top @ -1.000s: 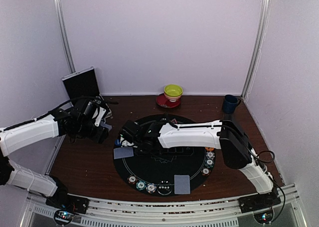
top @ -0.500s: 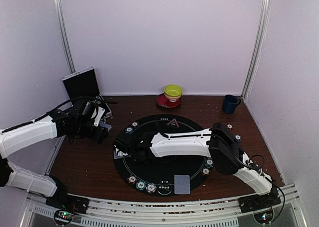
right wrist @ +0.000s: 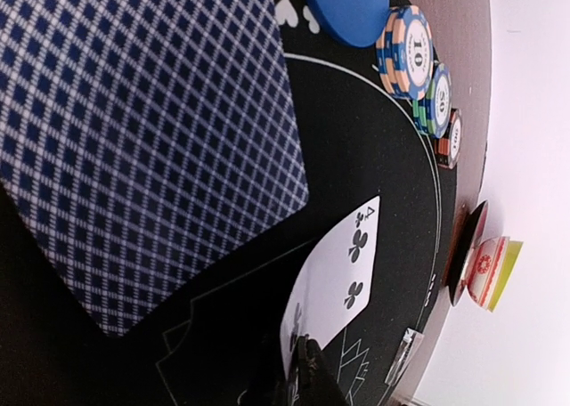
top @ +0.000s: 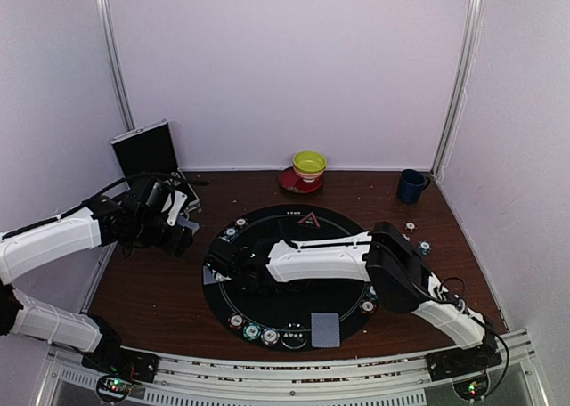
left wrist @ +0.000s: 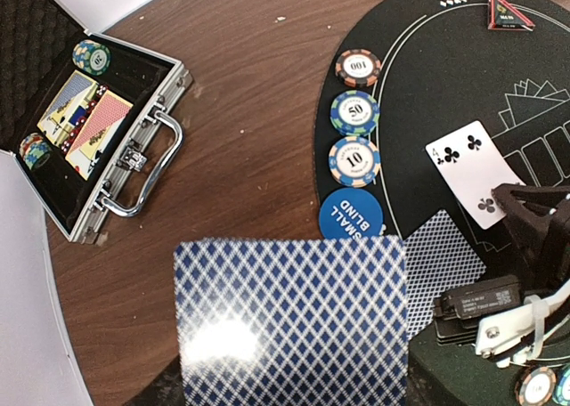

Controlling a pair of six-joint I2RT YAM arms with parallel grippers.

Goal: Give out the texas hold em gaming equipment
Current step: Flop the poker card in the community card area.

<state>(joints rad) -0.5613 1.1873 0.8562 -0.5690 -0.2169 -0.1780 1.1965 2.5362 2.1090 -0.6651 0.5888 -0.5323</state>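
Observation:
My left gripper (top: 183, 231) hovers beside the mat's left edge, shut on a deck of blue-backed cards (left wrist: 289, 321) that hides its fingers. My right gripper (right wrist: 307, 361) reaches across the black round mat (top: 294, 290) to its left side and pinches a four of clubs (right wrist: 343, 277) by one end, face up and tilted off the felt. A face-down card (right wrist: 142, 139) lies just beside it. A blue small-blind button (left wrist: 350, 217) and three striped chips (left wrist: 355, 112) line the mat's left rim. Another face-down card (top: 325, 328) sits at the near edge.
An open metal case (left wrist: 89, 130) with chips and cards lies at the far left. A yellow-green bowl on a red saucer (top: 309, 164) and a dark blue mug (top: 411, 185) stand at the back. More chips (top: 263, 335) ring the mat's near and right rims.
My right arm has moved down at the mat's left side. The left arm with its deck has stayed put.

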